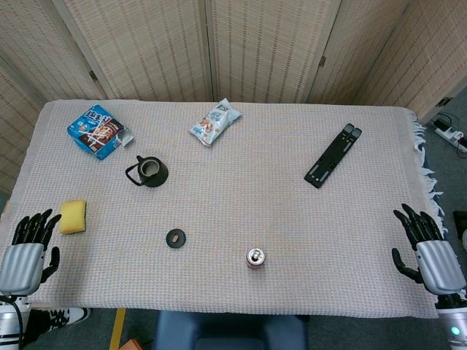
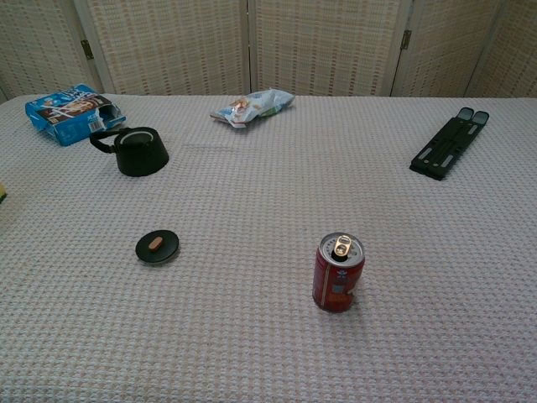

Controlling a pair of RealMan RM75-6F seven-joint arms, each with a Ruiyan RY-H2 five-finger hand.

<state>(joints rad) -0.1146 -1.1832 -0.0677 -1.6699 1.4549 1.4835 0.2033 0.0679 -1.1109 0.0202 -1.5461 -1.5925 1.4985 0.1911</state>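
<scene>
1. Both hands are kept at the near corners of the table (image 1: 292,131), palms down, and nothing is held by either. The left hand (image 1: 28,251) is seen at the left edge with its fingers (image 1: 33,226) straight and slightly spread; the right hand (image 1: 430,251) is seen at the right edge, fingers likewise extended and apart. Neither hand is shown in the chest view.

2. Nearest to the left hand is a yellow sponge (image 1: 72,216), laid flat just beside the fingertips but apart from them. No contact can be made out.

3. Nothing is found close to the right hand. A black folded stand (image 1: 333,155) is laid diagonally well away from it, toward the far right of the cloth.

4. A red can (image 2: 338,273) is stood upright near the front middle, its mouth open, well apart from both hands.

5. A black teapot (image 2: 134,150) is set upright on the left, lidless, and its lid (image 2: 157,246) is laid flat on the cloth nearer the front, apart from it. The open pot and the separate lid suggest that the lid was set aside on purpose.

6. At the far edge a blue box (image 1: 99,131) with an open end and a snack bag (image 1: 216,122) are laid flat, out of easy reach, as spare items might be.
</scene>
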